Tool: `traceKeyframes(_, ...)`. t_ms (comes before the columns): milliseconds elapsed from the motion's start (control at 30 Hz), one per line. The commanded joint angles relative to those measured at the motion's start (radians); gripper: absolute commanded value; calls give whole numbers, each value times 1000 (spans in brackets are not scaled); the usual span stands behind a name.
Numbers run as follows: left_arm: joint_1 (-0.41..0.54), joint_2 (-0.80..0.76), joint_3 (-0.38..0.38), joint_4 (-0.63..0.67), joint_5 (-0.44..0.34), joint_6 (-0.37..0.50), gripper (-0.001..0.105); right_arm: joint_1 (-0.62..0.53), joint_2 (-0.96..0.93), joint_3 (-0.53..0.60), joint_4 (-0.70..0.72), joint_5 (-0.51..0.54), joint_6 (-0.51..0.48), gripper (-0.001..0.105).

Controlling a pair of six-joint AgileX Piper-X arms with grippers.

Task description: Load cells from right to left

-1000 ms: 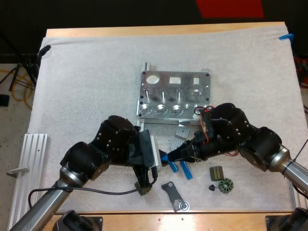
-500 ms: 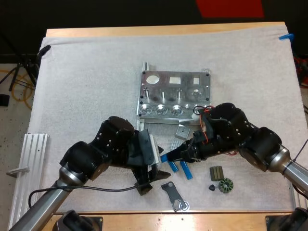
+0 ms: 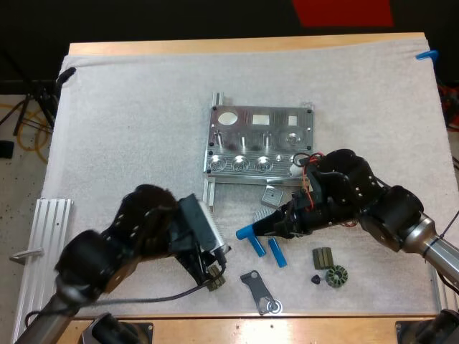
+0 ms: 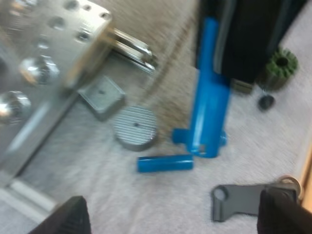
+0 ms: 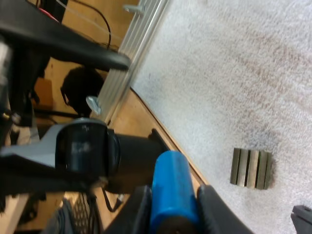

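Blue cylinder (image 3: 244, 231): clamped in right jaws over white mat (image 3: 143, 107), beside 2 loose blue cylinders (image 3: 276, 252), near metal fixture (image 3: 259, 141). Left jaws: spread wide, gripping nothing.

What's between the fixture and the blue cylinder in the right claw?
A grey square block and a ribbed disc lie between the fixture and the blue cylinder in the right claw; the left wrist view shows both.

Wooden table (image 3: 237, 44) under white mat (image 3: 129, 115); dark space (image 3: 179, 18) beyond.
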Motion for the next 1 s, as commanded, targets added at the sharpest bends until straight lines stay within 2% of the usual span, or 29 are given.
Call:
traceKeyframes(0, -4, -30, -9, 4, -48, -52, 68, -2, -8, -17, 25, -8, -49, 6)
traceKeyframes(233, -4, -151, -9, 4, -170, -219, 68, -2, -8, -64, 145, 65, -171, 6)
traceKeyframes(400, -4, -223, -9, 4, -290, -350, 68, -2, -8, -146, 308, 232, -314, 6)
traceKeyframes(567, -4, -244, -9, 20, -394, -460, 68, -2, -8, -209, 395, 351, -375, 6)
traceKeyframes(767, -4, -244, -9, 28, -400, -472, 68, -2, 5, -288, 533, 557, -486, 6)
traceKeyframes(967, -4, -244, -9, 28, -400, -472, 68, -2, 75, -390, 673, 675, -573, 6)
